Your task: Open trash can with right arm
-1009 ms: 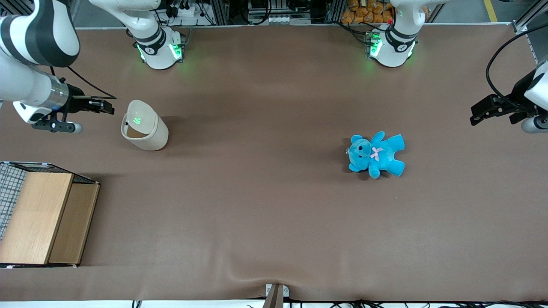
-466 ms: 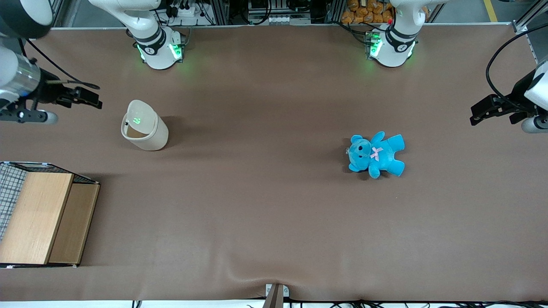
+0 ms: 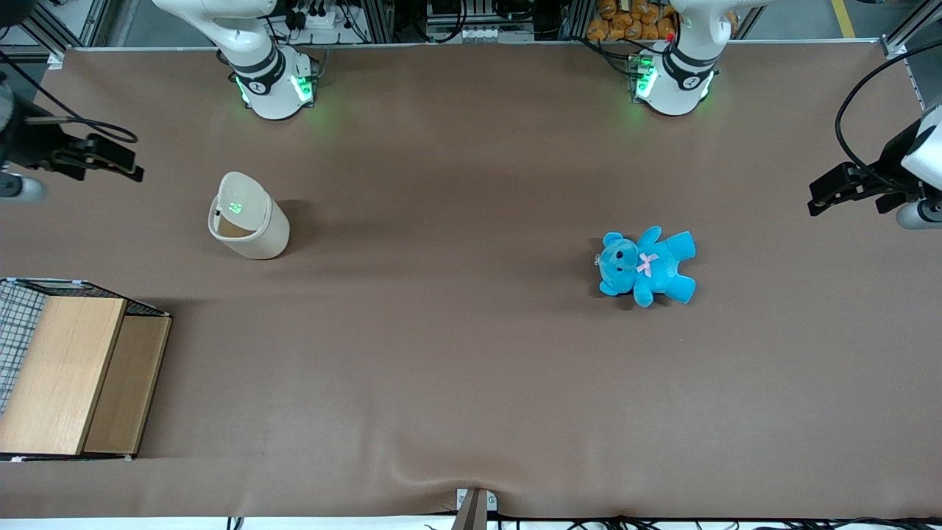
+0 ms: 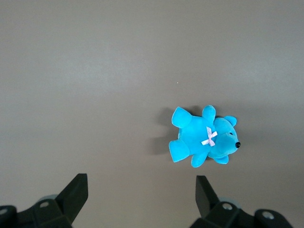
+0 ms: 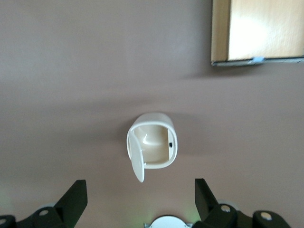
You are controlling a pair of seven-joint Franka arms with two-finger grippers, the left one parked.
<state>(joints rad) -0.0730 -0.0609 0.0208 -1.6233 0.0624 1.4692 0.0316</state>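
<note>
Hand (image 3: 110, 158) of mine hangs open and empty above the brown surface (image 3: 471, 353), well apart from the trash can (image 3: 248, 217) and farther from the front camera. My right arm (image 3: 22, 140) shows only at the wrist. That trash can stands upright, its lid (image 5: 136, 159) flipped up, near the wooden box (image 3: 73, 375).

R arm (image 3: 15, 143) raised at its own end of the table; hand (image 3: 125, 163) empty, fingers (image 5: 76, 197) spread wide.
</note>
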